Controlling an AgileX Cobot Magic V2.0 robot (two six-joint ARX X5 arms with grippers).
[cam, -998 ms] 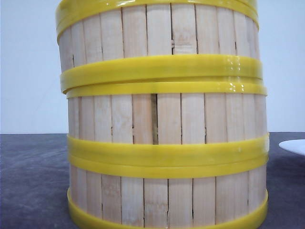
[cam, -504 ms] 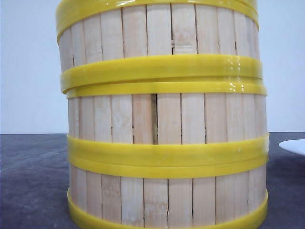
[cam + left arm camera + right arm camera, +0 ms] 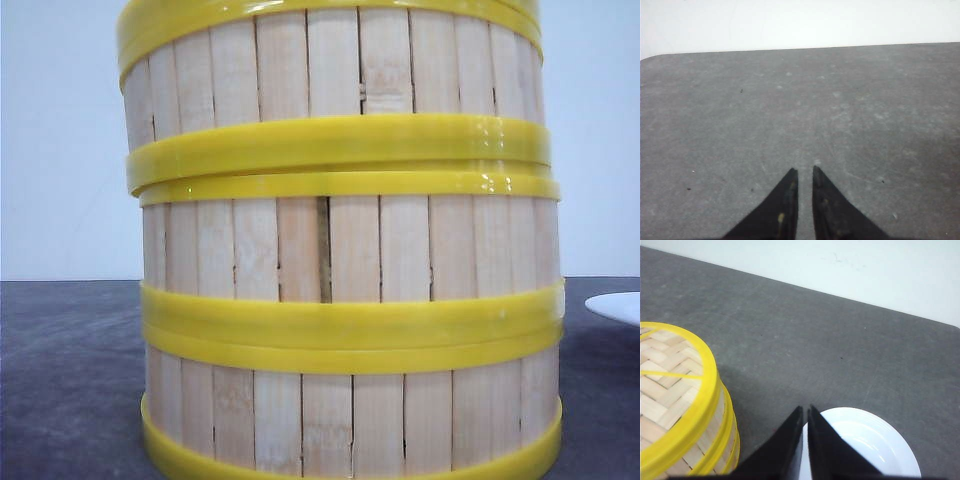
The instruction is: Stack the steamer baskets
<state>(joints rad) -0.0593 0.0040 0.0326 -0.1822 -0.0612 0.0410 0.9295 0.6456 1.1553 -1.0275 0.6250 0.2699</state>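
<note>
Three steamer baskets (image 3: 340,250) stand stacked in one column that fills the front view, pale slats between thick yellow rings. The right wrist view shows the stack (image 3: 675,405) from above, its woven bamboo lid closing the top. My right gripper (image 3: 805,410) hangs beside the stack, shut with nothing between its black fingers. My left gripper (image 3: 805,171) hovers over bare grey table, its tips a narrow slit apart and holding nothing. Neither gripper shows in the front view.
A white plate (image 3: 865,445) lies on the grey table (image 3: 805,340) just under my right gripper, its edge showing in the front view as the plate (image 3: 615,305). A pale wall runs behind the table's far edge.
</note>
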